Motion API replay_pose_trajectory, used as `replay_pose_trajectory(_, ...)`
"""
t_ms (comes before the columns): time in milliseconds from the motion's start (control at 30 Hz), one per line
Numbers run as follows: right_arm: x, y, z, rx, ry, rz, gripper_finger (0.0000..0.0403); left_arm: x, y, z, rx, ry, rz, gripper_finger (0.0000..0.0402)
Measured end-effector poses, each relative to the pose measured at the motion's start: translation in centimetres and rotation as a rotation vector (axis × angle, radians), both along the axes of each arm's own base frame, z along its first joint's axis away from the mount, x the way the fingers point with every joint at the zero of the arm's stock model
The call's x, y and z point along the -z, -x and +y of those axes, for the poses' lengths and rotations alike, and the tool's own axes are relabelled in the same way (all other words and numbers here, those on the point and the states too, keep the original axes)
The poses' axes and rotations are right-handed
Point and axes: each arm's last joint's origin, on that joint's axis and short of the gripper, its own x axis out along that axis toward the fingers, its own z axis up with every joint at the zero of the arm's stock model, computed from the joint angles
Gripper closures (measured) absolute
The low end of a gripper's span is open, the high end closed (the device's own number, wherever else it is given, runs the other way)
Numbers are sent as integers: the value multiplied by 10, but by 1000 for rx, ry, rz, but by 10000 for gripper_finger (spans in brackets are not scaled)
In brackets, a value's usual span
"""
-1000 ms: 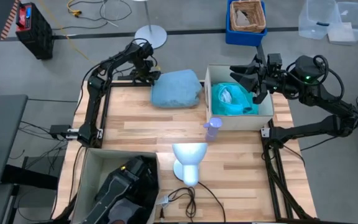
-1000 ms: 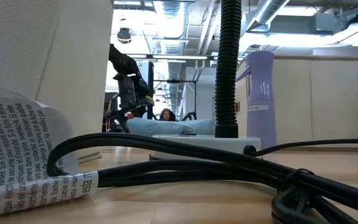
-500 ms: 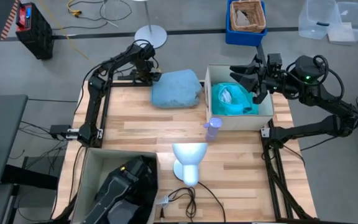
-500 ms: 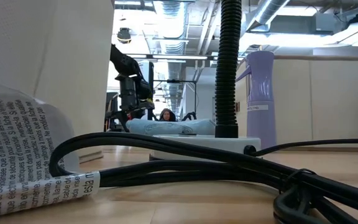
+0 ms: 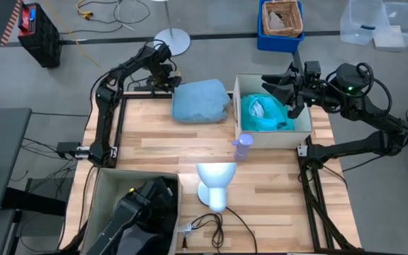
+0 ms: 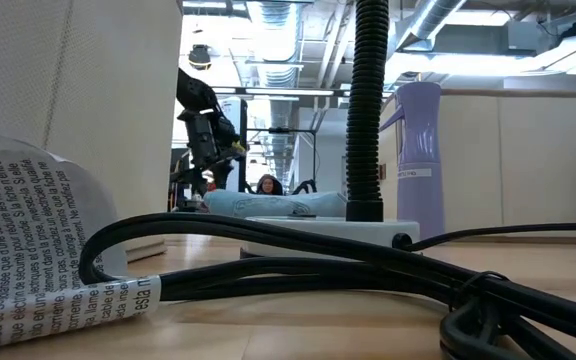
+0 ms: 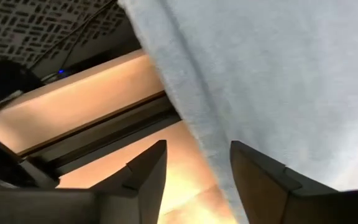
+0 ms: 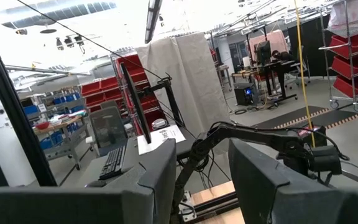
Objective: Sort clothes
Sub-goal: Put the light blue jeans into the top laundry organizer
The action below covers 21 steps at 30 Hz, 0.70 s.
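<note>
The pale blue garment (image 5: 200, 100) lies bunched on the table's far middle; it also shows in the low view (image 6: 268, 204) and the left wrist view (image 7: 278, 74). My left gripper (image 5: 166, 81) (image 6: 198, 175) (image 7: 194, 180) is open and hovers just off the garment's far left edge. The teal shirt (image 5: 262, 115) lies in a white box (image 5: 236, 95) at the far right. My right gripper (image 5: 270, 83) (image 8: 201, 180) is open and empty above that box. A black garment (image 5: 144, 212) lies in a box (image 5: 98, 191) at the near left. I cannot pick out the jeans.
A lilac bottle (image 5: 242, 146) (image 6: 418, 150) stands by the white box's near left corner. A white desk lamp stands at the near middle, with a cable (image 5: 211, 221) beside it. Bare wood (image 5: 161, 145) lies between the pale blue garment and the near box.
My left gripper has barely moved and still hovers by the pale blue garment. The garment has stayed where it was.
</note>
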Motion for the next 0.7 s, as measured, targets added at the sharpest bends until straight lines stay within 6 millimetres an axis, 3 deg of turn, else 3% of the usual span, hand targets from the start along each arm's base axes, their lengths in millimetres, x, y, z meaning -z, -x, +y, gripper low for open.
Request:
replay_pose_trajectory(267,0,0,0,0,1,3,241,-21,4,-2,4,-4,-121,172)
replay_pose_trajectory(367,0,0,0,0,1,3,241,-26,4,-3,10,73,-267,167)
replay_pose_trajectory(700,1,0,0,0,1,6,241,-16,-8,-7,-23,133,-289,166)
